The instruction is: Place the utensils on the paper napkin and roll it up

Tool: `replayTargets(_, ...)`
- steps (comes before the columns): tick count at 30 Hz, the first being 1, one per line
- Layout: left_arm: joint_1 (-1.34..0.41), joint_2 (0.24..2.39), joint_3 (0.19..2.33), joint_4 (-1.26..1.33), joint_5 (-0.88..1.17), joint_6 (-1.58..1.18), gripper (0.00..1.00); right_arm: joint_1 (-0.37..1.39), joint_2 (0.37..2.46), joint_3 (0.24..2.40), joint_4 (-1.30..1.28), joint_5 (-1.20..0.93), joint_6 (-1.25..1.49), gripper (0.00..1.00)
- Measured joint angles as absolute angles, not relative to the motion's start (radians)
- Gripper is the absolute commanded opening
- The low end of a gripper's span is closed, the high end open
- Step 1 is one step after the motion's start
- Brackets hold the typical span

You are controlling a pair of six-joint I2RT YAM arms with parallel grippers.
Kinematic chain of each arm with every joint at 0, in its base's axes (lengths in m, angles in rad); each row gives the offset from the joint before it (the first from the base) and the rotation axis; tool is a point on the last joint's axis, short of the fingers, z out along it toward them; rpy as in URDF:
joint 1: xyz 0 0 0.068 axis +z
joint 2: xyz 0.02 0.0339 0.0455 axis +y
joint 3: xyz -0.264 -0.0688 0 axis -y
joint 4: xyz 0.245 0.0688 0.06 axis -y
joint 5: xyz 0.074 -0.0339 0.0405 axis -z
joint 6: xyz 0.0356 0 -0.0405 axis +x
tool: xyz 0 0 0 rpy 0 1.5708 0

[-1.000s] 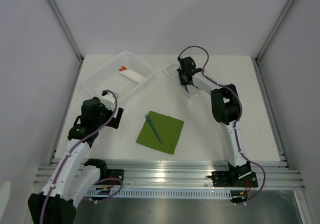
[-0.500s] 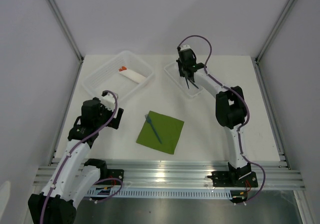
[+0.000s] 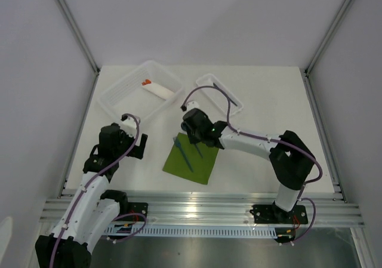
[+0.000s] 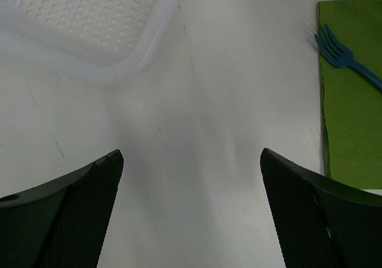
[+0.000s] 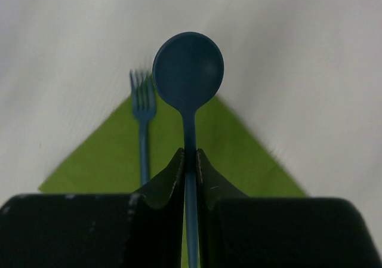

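Observation:
The olive-green napkin [image 3: 197, 159] lies flat on the table's near middle. A dark blue fork [image 3: 182, 153] lies on its left part, tines toward the far corner. My right gripper [image 3: 194, 139] is over the napkin's far corner. It is shut on the handle of a dark blue spoon [image 5: 188, 71], whose round bowl points forward beside the fork [image 5: 142, 120] above the napkin [image 5: 242, 154]. My left gripper [image 3: 138, 145] is open and empty, low over bare table left of the napkin. Its view shows the fork [image 4: 341, 57] and the napkin's edge [image 4: 352, 119] at the right.
A clear tray [image 3: 122, 95] at the back left holds a white paper roll with orange tips [image 3: 160, 90]; its corner shows in the left wrist view [image 4: 89, 29]. A small clear container [image 3: 218, 95] stands at the back middle. The right arm stretches across the table's middle.
My right gripper has left the small container at the back and swung forward and left to over the napkin, with the spoon in it. The left arm has hardly moved.

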State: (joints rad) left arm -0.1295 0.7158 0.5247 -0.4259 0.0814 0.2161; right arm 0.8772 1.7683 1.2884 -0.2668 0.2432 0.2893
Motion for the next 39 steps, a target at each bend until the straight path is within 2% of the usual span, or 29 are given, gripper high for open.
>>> replayTargets(3,-0.13,0.708,0.508,-0.425,0.082,0.209,1.0,0.952,1.775,1.213,-0.276,0.24,0.345,0.0)
replayTargets(7,-0.13,0.688,0.502,-0.421,0.082,0.208,0.99,0.949,1.784,1.176,-0.258,0.246,0.399,0.0)
replayTargets(22,-0.13,0.66,0.482,-0.397,0.082,0.209,0.99,0.935,1.912,1.178,-0.183,0.266,0.421,0.0)
replayTargets(39,-0.13,0.661,0.472,-0.384,0.082,0.21,0.99,0.963,1.915,1.246,-0.216,0.311,0.388,0.0)
